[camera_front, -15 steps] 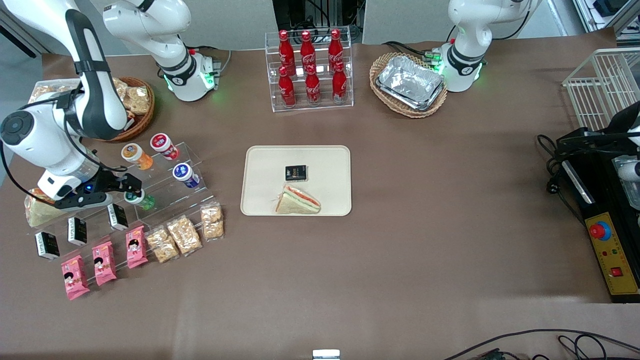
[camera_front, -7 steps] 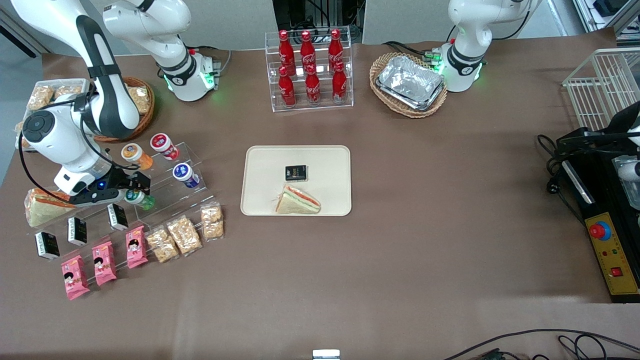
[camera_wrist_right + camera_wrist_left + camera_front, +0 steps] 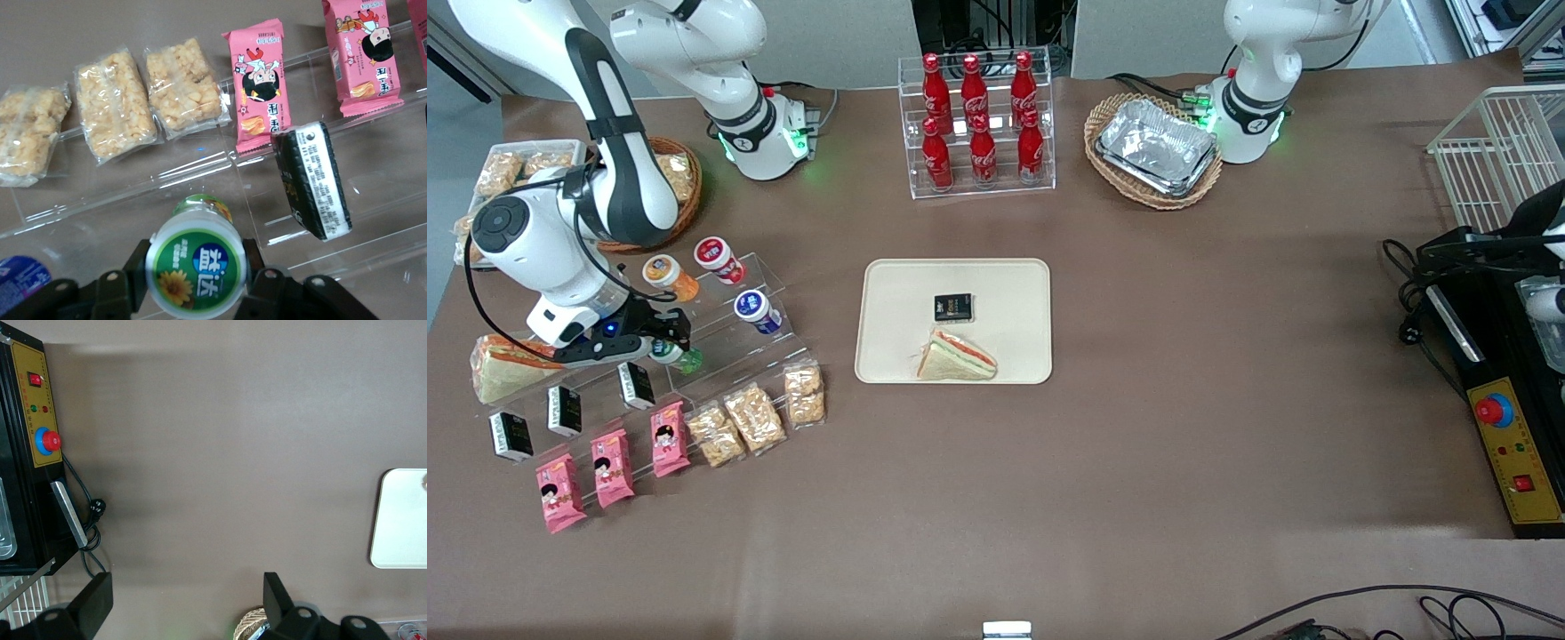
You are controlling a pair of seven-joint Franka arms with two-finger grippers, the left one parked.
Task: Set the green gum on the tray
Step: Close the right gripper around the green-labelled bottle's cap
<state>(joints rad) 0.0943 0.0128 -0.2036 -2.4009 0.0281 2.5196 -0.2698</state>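
Observation:
The green gum [image 3: 687, 359] lies on the middle step of a clear acrylic stand [image 3: 729, 351], toward the working arm's end of the table. In the right wrist view its white lid with a green sunflower label [image 3: 195, 269] faces the camera. My right gripper [image 3: 665, 343] has a finger on each side of the lid, touching it, so it is shut on the bottle [image 3: 195, 270]. The cream tray [image 3: 1009, 289] lies mid-table and holds a sandwich [image 3: 957, 356] and a small black packet [image 3: 952, 307]. Its edge also shows in the left wrist view [image 3: 400, 520].
Orange [image 3: 669, 276] and red gum bottles stand on the step behind, the blue one on the green gum's step. Black boxes [image 3: 312, 179], pink snack packs [image 3: 261, 83] and rice crackers [image 3: 113, 100] lie nearer the front camera. A cola rack [image 3: 978, 124] and foil trays in a basket [image 3: 1156, 147] stand farther back.
The arm moved only slightly at the stand over the last second. The gripper's fingers have closed in on the green gum's lid. The bottle stays on its step.

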